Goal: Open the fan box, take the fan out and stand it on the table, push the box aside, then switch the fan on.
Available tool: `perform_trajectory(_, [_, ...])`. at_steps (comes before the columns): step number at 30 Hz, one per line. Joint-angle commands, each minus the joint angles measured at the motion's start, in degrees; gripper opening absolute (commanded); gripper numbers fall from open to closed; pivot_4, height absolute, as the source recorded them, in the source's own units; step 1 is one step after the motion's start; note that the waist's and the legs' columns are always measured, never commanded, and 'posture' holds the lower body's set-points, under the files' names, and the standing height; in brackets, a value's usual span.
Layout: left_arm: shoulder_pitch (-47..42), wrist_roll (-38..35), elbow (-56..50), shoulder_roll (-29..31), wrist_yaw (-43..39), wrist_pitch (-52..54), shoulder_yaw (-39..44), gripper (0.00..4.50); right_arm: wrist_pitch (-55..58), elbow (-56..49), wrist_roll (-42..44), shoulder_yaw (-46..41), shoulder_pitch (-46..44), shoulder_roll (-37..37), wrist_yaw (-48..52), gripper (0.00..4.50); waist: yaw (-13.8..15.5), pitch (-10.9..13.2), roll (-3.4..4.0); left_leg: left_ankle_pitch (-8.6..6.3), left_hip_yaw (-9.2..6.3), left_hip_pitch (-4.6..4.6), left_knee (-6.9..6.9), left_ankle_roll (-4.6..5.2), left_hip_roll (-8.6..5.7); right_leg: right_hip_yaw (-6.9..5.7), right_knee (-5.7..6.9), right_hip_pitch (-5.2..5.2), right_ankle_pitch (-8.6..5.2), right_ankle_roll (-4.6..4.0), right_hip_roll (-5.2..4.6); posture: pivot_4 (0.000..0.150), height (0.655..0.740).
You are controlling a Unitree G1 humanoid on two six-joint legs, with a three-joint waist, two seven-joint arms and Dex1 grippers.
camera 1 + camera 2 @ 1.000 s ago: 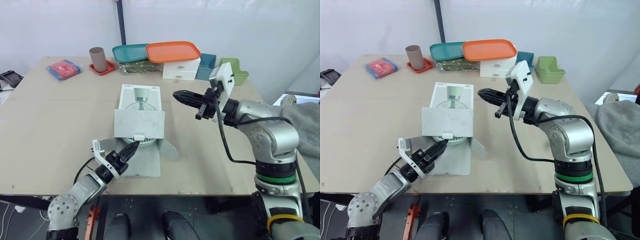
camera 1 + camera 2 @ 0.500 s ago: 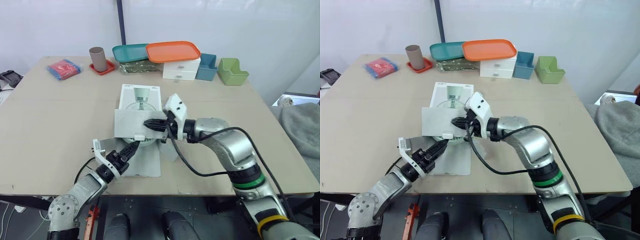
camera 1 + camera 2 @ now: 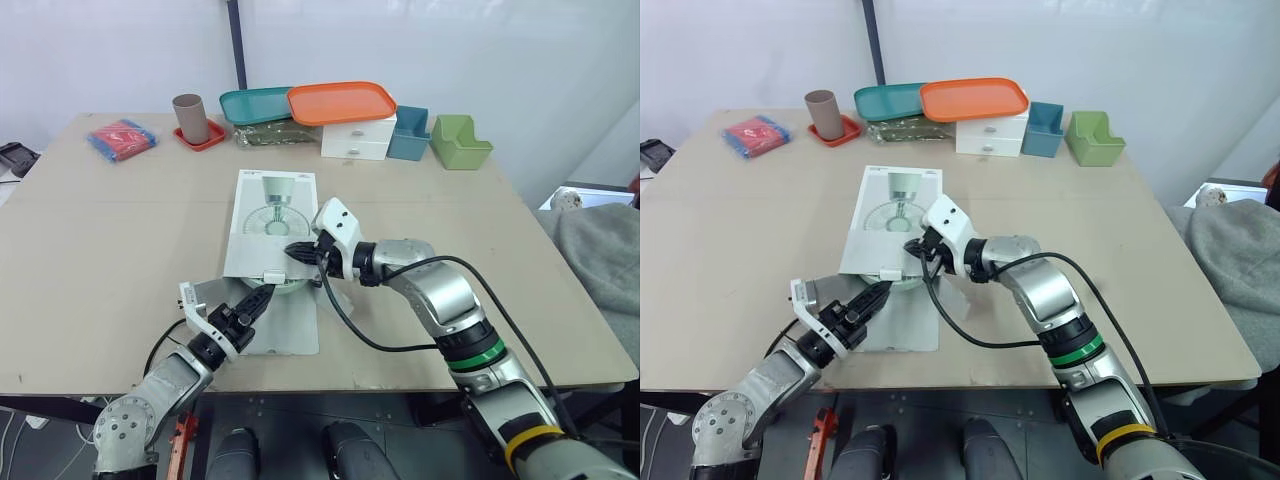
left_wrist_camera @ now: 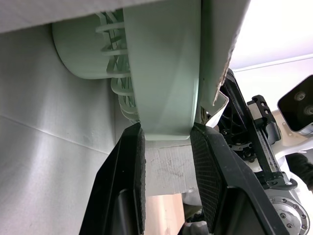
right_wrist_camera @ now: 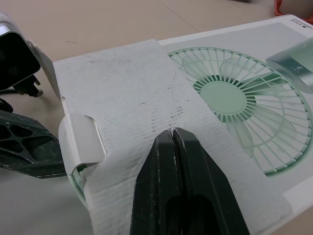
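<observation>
Steadiness matters: with our left gripper (image 3: pixel 265 293) pinching the rim of the fan (image 4: pixel 161 73) at the open end of the fan box (image 3: pixel 268 212) in the middle of the table (image 3: pixel 120 230), we should pull straight toward its near edge while our right gripper (image 3: pixel 296 250), fingers pressed together, pins the flap (image 5: pixel 122 93).

Right gripper (image 5: pixel 173 133): black fingers (image 5: pixel 154 186) pressed flat together, nothing between them, tips resting on the white cardboard flap (image 5: pixel 132 98) of the fan box (image 5: pixel 288 147). Lies folded over the box's printed face, covering part of the green fan picture (image 5: pixel 230 98). Ends in a small tuck tab (image 5: pixel 83 139), bent up. Just under the tab, a sliver of the pale green fan (image 5: pixel 78 188). Beside that, dark fingers of the left gripper (image 5: pixel 29 152). Beyond, bare tan bench (image 5: pixel 122 19).
</observation>
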Motion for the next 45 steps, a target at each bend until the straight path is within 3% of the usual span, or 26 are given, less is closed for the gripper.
perform_trajectory(1, [1.6, 0.8, 0.2, 0.8, 2.2, -0.3, 0.4, 0.90, -0.3, 0.3, -0.8, 0.0, -0.9, 0.1, 0.9, 0.00, 0.0, 0.0, 0.00, 0.00, 0.00, 0.00, 0.00, 0.00, 0.00, 0.00, 0.00, 0.00, 0.00, 0.00, 0.00, 0.150, 0.7400])
perform_trajectory(15, [2.1, 0.6, 0.2, 1.9, 2.4, -0.5, 1.0, 0.90, 8.3, -18.8, 4.4, -0.7, 4.7, -9.7, 7.8, 0.00, 0.0, 0.0, 0.00, -0.14, -0.02, -0.01, -0.05, -0.05, 0.03, -0.03, 0.00, -0.04, -0.17, -0.10, 0.03, 0.150, 0.7400])
perform_trajectory(37, [2.1, 1.0, 0.6, 1.2, 3.1, -0.5, 0.4, 0.90, 7.7, -18.7, 2.8, 1.5, 5.3, -11.4, 9.4, 0.00, 0.0, 0.0, -0.01, -0.14, -0.01, -0.01, -0.04, -0.06, 0.02, -0.02, 0.00, -0.04, -0.17, -0.10, 0.01, 0.150, 0.7400])
perform_trajectory(45, [1.7, 1.3, 0.8, 1.3, 2.9, -0.9, 0.4, 0.90, 10.0, -14.0, 1.0, 0.7, 2.8, -7.9, 5.1, 0.00, 0.0, 0.0, -0.02, -0.14, -0.01, 0.01, -0.02, -0.07, 0.02, -0.02, 0.00, -0.04, -0.15, -0.11, 0.01, 0.150, 0.7400])
